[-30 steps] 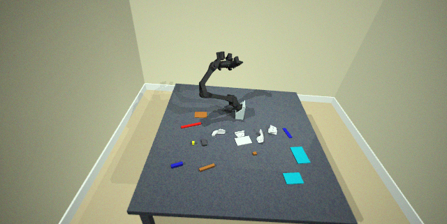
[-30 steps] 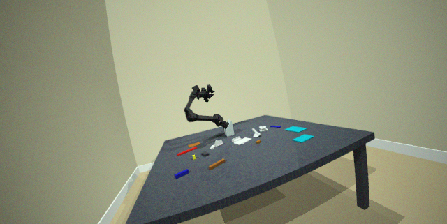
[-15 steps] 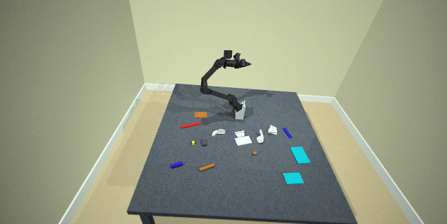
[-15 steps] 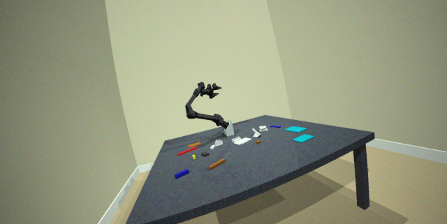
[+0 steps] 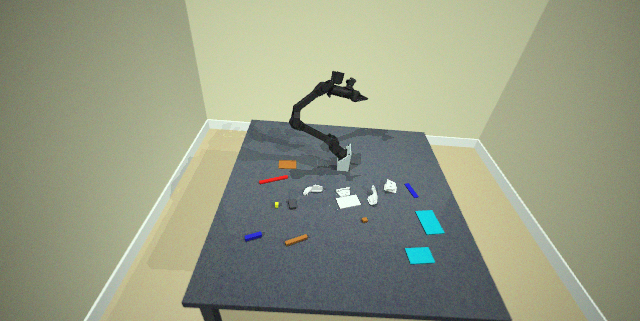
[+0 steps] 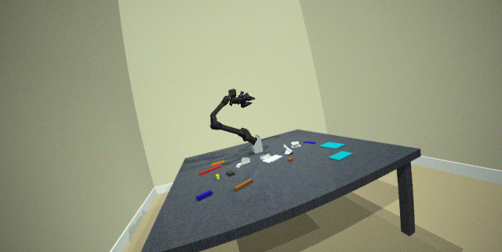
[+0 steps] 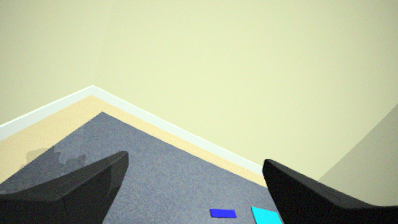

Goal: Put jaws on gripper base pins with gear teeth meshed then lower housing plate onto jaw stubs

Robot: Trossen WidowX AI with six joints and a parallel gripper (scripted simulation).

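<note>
My gripper [image 5: 366, 98] [image 6: 252, 101] [image 7: 197, 162] is open and empty, raised high above the table. Several white parts lie apart on the table, all well below the gripper. A curved white part [image 5: 315, 189] [image 6: 245, 161] lies left of centre. A flat white piece [image 5: 348, 202] [image 6: 273, 158] lies in the middle, with a smaller white piece [image 5: 343, 191] close behind it. A second curved white part [image 5: 373, 197] [image 6: 288, 150] lies to their right, and a chunky white part [image 5: 390, 186] [image 6: 295, 144] farther right. Pins and gear teeth are too small to tell.
A dark block [image 5: 292, 204] [image 6: 230, 173] and yellow block [image 5: 277, 205] lie left; a small orange cube [image 5: 364, 220] lies in front. Red [image 5: 273, 179], orange [image 5: 296, 240] and blue [image 5: 253, 236] bars lie around. Two cyan plates [image 5: 430, 222] [image 5: 420, 255] lie right.
</note>
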